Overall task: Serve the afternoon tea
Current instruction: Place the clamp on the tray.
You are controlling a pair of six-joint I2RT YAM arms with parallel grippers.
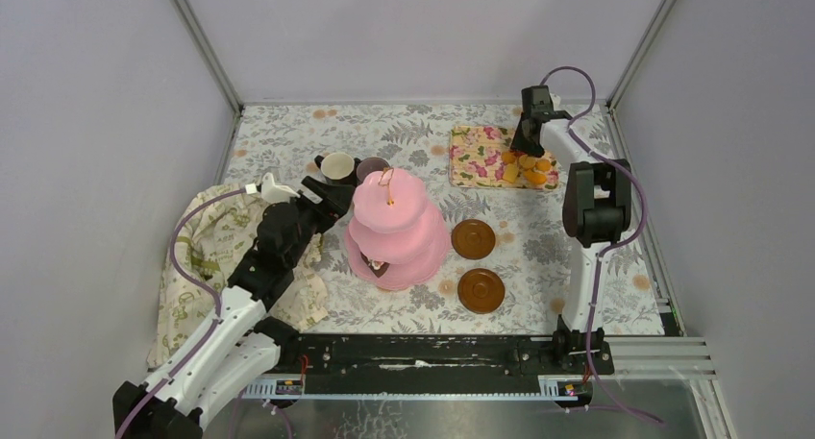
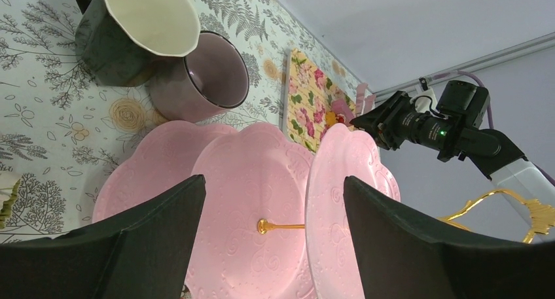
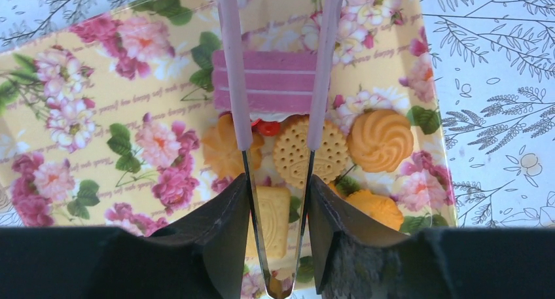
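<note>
Right wrist footage was judged to show a pink cake slice on the floral tray (image 3: pixel 85 135), best nipped gently endwise by tongs (image 3: pixel 230 63) clamped in the right gripper (image 3: pixel 278 188); the left gripper (image 2: pixel 271 194) was spread wide, empty.

Sweets (image 3: pixel 379 140) part-hidden behind tongs (image 3: pixel 234 83), R hand (image 3: pixel 279 181)

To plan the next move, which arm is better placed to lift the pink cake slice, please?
Right: the right gripper holds tongs straddling the pink cake slice; the left gripper sits open beside the cake stand.
</note>
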